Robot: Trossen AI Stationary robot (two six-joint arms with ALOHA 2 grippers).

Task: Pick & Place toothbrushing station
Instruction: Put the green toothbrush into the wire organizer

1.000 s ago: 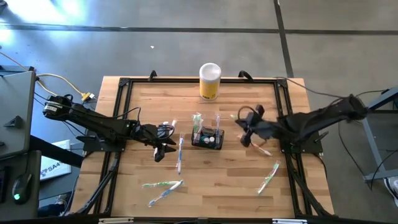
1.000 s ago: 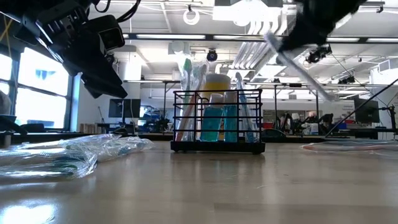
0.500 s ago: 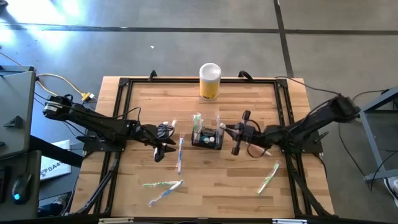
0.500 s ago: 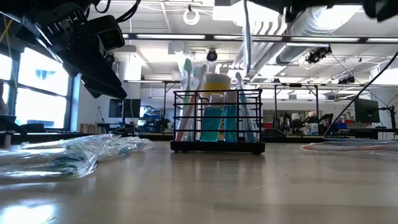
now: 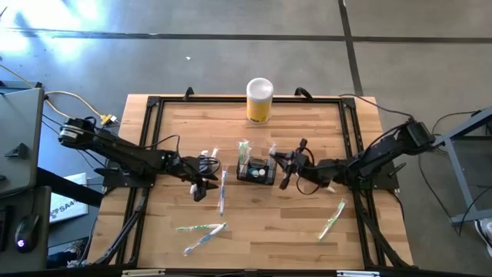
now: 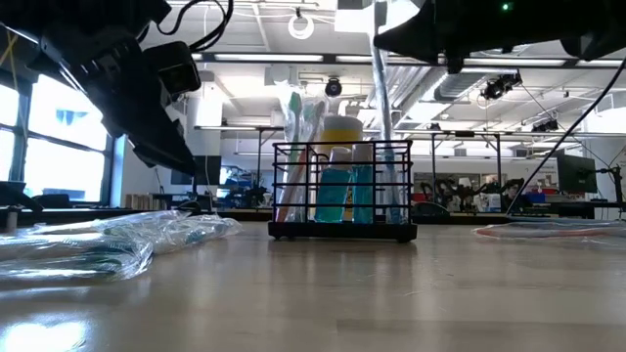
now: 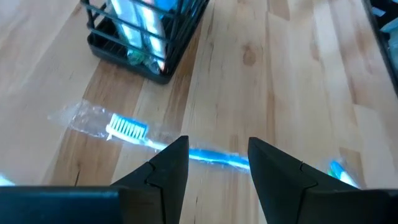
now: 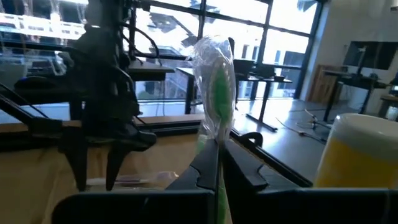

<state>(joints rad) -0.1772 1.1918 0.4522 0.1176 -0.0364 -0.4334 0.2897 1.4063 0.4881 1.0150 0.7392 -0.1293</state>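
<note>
The right claw [image 5: 285, 164] is clenched on a wrapped green toothbrush [image 8: 214, 93], the two fingers pinched tight against its handle in the right wrist view, and it holds the brush roughly upright with the shaft hanging down. From this claw the toothbrushing station [image 5: 256, 171] lies just beside it on the side toward the bench's middle, and in the low view the brush's lower end [image 6: 382, 117] already stands over the right-hand part of the wire caddy [image 6: 342, 191]. So the coming move looks to turn on keeping the brush's long axis vertical over the open top and lowering it in among the brushes and blue tube already standing there; any tilt could catch the wire rim. The left claw [image 5: 201, 183] waits on the other side of the station, a little farther off, its fingers spread apart over a wrapped blue toothbrush [image 7: 186, 149] that lies flat on the bench [image 5: 307, 231]. The right arm is clearly the nearer one.
</note>
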